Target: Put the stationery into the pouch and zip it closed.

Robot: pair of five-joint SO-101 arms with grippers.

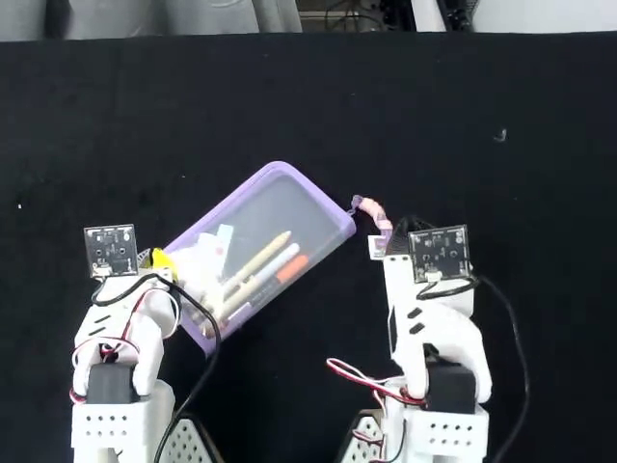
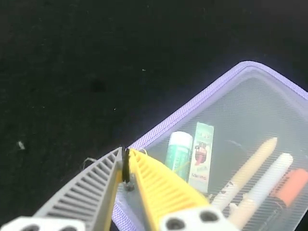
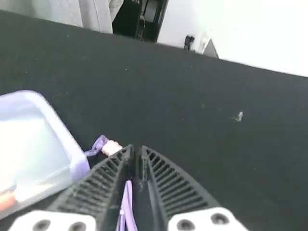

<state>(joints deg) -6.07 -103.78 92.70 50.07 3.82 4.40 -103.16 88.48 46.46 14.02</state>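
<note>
A translucent purple pouch (image 1: pixel 275 207) lies slanted on the black table, with several pens (image 1: pixel 262 268) and small items inside. Through its mesh in the left wrist view, the pouch (image 2: pixel 250 101) shows a green tube (image 2: pixel 178 151), a small packet (image 2: pixel 201 156) and pens (image 2: pixel 252 168). My left gripper (image 1: pixel 162 258) (image 2: pixel 125 156) is shut on the pouch's near-left corner edge. My right gripper (image 1: pixel 379 241) (image 3: pixel 135 150) is shut on the pink-and-purple zipper pull (image 1: pixel 371 210) (image 3: pixel 111 148) at the pouch's right end (image 3: pixel 29 139), and the purple strap runs between its fingers.
Black cloth covers the table (image 1: pixel 482 116); its far edge meets a white wall and curtains (image 1: pixel 222 14). A small pale speck (image 1: pixel 499 135) lies at the right rear. Both arm bases stand at the near edge.
</note>
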